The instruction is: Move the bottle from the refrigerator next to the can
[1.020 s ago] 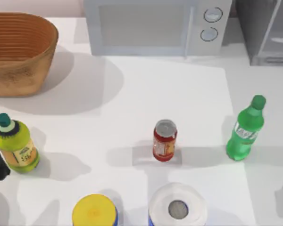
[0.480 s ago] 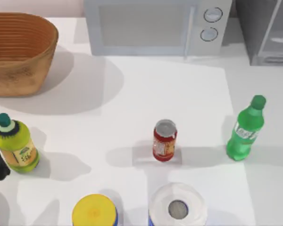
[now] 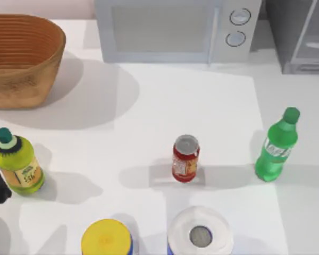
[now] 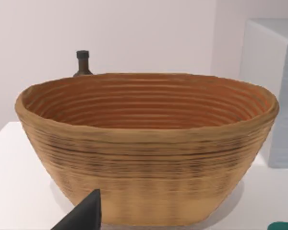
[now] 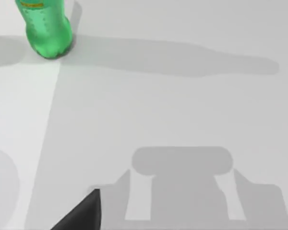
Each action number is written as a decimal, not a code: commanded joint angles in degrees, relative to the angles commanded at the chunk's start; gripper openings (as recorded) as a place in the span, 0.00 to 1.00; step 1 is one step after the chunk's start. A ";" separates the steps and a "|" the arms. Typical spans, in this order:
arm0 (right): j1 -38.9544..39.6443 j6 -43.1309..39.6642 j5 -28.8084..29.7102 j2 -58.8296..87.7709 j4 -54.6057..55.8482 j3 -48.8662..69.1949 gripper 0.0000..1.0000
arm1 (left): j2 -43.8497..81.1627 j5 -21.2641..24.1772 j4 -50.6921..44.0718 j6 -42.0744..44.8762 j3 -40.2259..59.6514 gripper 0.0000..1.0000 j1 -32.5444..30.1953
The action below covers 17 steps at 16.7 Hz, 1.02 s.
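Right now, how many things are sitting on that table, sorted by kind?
Bottles: 3, the bottle, a yellow-green bottle and a brown bottle.
Cans: 1, the can.
Canisters: 1, yellow-lidded canister.
Rolls: 1, white roll.
Baskets: 1, basket.
Appliances: 2, microwave, the refrigerator.
Total: at least 9.

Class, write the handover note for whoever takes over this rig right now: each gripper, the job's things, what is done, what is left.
Left arm parked at the table's left edge; right gripper over bare table near the bottle; fingers unreadable on both.
Bottle stands upright on the table, right of the can, with a clear gap between them.
Refrigerator sits at the far right corner.
Done: bottle is out.
Left: possibly nudge it closer.
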 joint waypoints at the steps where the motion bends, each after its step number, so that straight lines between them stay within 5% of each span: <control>1: -1.79 -1.75 -1.38 1.60 0.29 1.03 1.00 | 0.00 0.00 0.00 0.00 0.00 1.00 0.00; 7: -24.20 -24.95 -16.17 23.55 1.95 10.90 1.00 | 0.00 0.00 0.00 0.00 0.00 1.00 0.00; 17: -79.15 -90.90 -42.58 87.67 2.07 29.18 1.00 | 0.00 0.00 0.00 0.00 0.00 1.00 0.00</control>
